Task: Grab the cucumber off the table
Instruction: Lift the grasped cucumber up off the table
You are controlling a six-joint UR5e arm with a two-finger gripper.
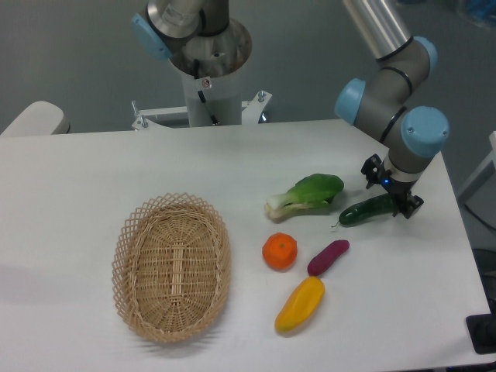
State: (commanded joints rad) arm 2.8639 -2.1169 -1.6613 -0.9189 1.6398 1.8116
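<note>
White and matte, the surface (93,178) carries the cucumber (364,211) near its right edge, beside the bok choy (306,194). Down at the cucumber's far end, the gripper (394,203) seems to straddle it; whether it has clamped, I cannot tell. Lifting remains.

The counter (93,170) is white, smooth and matt. The cucumber (369,210) has a dark, glossy skin; the yellow pepper (300,304) shines too (it looks like plastic). The basket (172,266) is open-woven wicker, rough and dull. The arm (381,27) shows brushed silver metal with matt blue caps.
</note>
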